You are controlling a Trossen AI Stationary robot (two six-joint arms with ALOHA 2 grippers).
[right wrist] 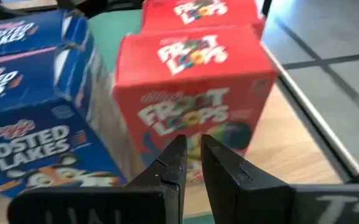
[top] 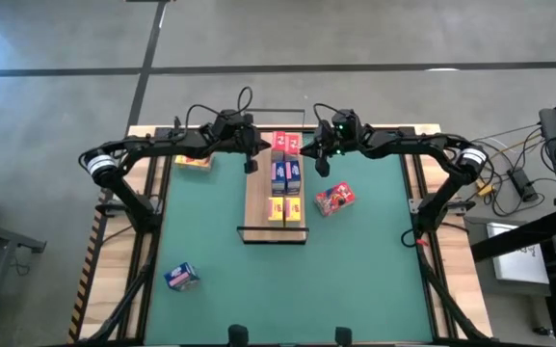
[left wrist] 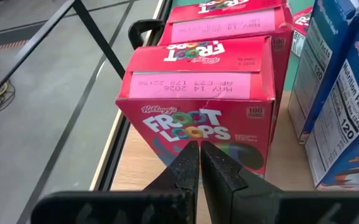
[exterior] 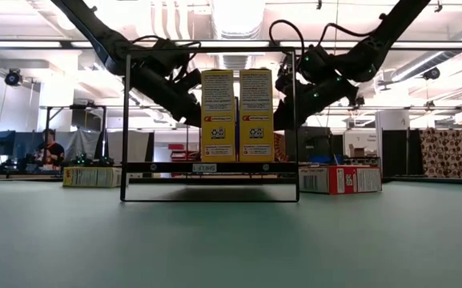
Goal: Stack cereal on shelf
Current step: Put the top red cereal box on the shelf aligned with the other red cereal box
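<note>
Upright boxes [top: 286, 176] fill the shelf [top: 255, 198]; green mat [top: 374, 251] mostly open.

I see glossy printed cardboard on the red boxes [left wrist: 199, 106], standing on the shelf's [top: 257, 198] pale, smooth wood with thin black wire ends; around the shelf, the green mat [top: 355, 280] looks matt.

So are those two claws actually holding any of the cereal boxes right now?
No. The left claw and right claw are both shut and empty, each pointing at a red cardboard Froot Loops box on the light-wood shelf.
</note>
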